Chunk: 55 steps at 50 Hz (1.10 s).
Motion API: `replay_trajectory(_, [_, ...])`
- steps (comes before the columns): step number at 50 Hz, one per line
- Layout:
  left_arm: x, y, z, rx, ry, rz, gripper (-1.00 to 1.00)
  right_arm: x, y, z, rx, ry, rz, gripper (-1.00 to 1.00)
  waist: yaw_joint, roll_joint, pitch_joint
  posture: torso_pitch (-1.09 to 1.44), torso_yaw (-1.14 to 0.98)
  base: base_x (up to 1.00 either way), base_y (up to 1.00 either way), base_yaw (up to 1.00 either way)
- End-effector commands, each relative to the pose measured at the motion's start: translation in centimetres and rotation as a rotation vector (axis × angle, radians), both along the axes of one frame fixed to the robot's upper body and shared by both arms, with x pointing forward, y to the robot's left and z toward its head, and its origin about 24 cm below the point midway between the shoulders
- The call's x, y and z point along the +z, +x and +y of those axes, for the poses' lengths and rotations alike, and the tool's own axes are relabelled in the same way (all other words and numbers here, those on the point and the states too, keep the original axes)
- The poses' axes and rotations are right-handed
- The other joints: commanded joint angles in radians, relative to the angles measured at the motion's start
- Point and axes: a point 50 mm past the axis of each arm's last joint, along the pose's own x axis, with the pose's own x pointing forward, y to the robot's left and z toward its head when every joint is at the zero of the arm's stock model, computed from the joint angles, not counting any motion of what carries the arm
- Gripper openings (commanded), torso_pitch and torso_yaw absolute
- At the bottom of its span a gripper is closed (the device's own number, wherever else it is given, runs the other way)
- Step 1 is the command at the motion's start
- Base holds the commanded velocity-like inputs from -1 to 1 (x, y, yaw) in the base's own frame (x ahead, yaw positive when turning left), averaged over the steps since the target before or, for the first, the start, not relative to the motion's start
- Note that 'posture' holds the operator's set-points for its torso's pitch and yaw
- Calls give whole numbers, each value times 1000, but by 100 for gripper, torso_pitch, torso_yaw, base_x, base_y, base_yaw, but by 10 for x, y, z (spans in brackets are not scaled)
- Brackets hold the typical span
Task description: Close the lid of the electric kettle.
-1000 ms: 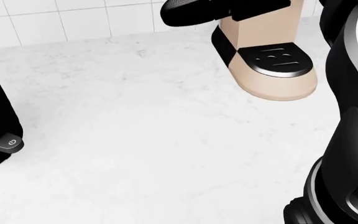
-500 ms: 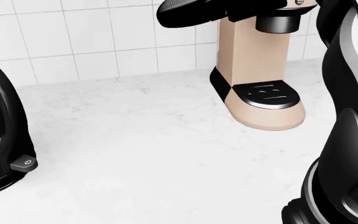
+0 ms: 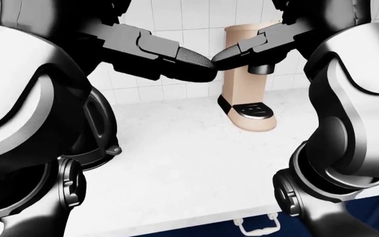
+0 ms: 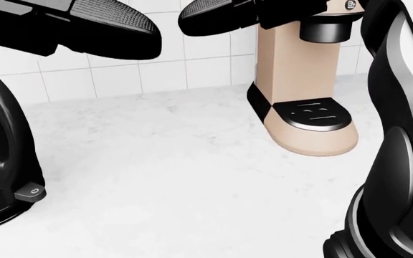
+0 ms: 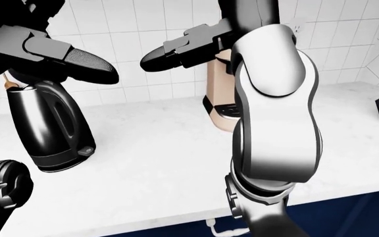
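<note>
**Kettle at left, both hands raised above the tabletop**

Kettle (image 5: 48, 126) stands upright on the white marble tabletop (image 5: 156, 148) at the left of the right-eye view, its top partly hidden behind the left hand (image 5: 77, 61). Both arms are lifted with forearms angled inward, so the two hands nearly meet high against the tiled wall (image 5: 143, 29). The left hand's fingers are extended and apart, gripping nothing, hovering just above the kettle. The right hand (image 5: 176, 49) likewise reaches out with fingers spread and empty, near the beige coffee machine (image 4: 300, 86), which stands well apart from the kettle.
</note>
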Motion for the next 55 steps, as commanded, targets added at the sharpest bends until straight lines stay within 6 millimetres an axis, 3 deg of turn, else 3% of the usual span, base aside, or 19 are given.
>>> replay_trajectory(1, [6, 2, 5, 28, -33, -21, 100, 10, -5, -1, -6, 3, -54, 100, 1, -2, -3, -63, 0, 0, 0, 0])
replay_trajectory(9, [2, 20, 17, 26, -109, 53, 100, 10, -5, -1, -8, 2, -54, 100, 7, -6, -9, -63, 0, 0, 0, 0])
replay_trajectory(16, [-11, 46, 32, 36, -180, 140, 100, 9, -4, 0, -7, 1, -52, 100, 12, -7, -16, -63, 0, 0, 0, 0])
replay_trajectory(38, [-51, 100, 60, 119, -230, 296, 100, 8, -4, 1, -6, -6, -51, 100, 5, -4, -26, -63, 0, 0, 0, 0])
replay_trajectory(55, [-90, 122, 64, 240, -61, 456, 100, 7, -3, 3, -2, -10, -46, 100, -4, -2, -29, -63, 0, 0, 0, 0])
